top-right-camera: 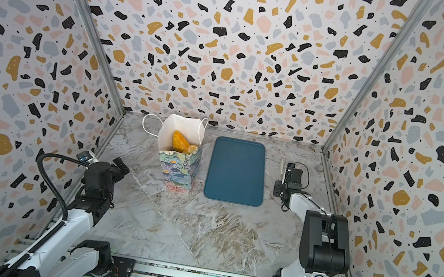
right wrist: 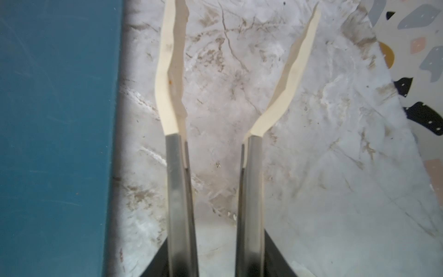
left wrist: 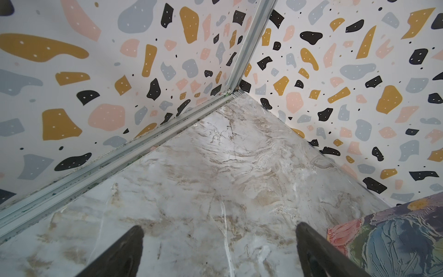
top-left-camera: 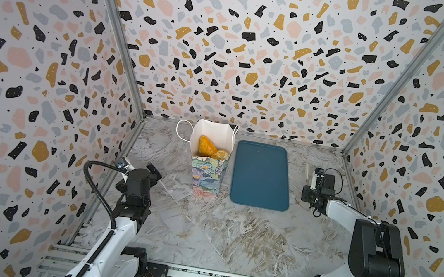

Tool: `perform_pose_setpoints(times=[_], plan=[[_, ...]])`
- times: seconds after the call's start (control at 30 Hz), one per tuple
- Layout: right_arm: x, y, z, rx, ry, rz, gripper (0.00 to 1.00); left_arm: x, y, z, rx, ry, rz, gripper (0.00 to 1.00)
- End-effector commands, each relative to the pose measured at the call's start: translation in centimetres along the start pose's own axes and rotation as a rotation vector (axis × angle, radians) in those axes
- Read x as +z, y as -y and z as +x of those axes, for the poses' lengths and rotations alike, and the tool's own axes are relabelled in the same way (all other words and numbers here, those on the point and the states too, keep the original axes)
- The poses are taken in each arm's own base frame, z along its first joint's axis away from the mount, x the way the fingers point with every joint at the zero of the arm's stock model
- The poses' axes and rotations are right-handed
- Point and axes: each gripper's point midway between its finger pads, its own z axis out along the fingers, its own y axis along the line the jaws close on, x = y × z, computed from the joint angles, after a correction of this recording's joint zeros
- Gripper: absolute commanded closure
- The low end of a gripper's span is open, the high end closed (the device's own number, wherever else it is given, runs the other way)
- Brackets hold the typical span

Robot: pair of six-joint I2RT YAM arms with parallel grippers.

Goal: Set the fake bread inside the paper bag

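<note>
The paper bag (top-left-camera: 206,175) (top-right-camera: 177,173) stands upright at the back of the table, its mouth open; a strip of its flower print shows in the left wrist view (left wrist: 393,242). Inside it, both top views show fake bread: an orange oval loaf (top-left-camera: 207,146) (top-right-camera: 179,141) leaning on end and a tan roll (top-left-camera: 221,155) (top-right-camera: 191,149). Anything deeper in the bag is hidden. My left gripper (top-left-camera: 147,172) (left wrist: 218,230) is open and holds nothing, low over the table left of the bag. My right gripper (top-left-camera: 319,179) (right wrist: 215,239) is shut on metal tongs (right wrist: 173,167) with cream tips; nothing lies between the tips.
A flat dark-blue tray (top-left-camera: 261,177) (top-right-camera: 236,172) (right wrist: 55,120) lies right of the bag, with nothing on it. The tongs hang over bare marble between the tray and the right wall. Patterned walls close in three sides. The arms' rail runs along the front edge.
</note>
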Motion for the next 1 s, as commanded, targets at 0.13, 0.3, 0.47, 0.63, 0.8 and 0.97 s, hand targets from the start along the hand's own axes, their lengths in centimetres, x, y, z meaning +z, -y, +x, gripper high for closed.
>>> perform_pose_setpoints(times=[0.13,0.3,0.47,0.63,0.8,0.97], plan=[[0.9,0.4,-2.4,0.005,0.052,0.001,0.56,0.1,0.2,0.4,0.01,0.023,0.029,0.0],[2.2,0.5,-1.3,0.004,0.007,-0.007,0.48,-0.1,-0.5,0.4,-0.016,0.076,0.025,0.0],[2.6,0.3,-0.7,0.008,-0.014,-0.012,0.35,0.0,-1.2,0.5,-0.004,0.091,-0.005,0.0],[2.4,0.5,-0.5,0.018,-0.024,-0.006,0.22,0.1,-1.6,-0.9,0.042,0.134,-0.058,0.0],[1.2,0.3,-0.6,0.043,-0.007,-0.035,0.01,0.7,-1.1,-1.9,0.079,0.161,-0.07,0.0],[-0.2,1.0,-0.8,0.059,0.022,-0.016,0.01,1.5,-0.4,-1.3,0.127,0.151,-0.046,0.0]])
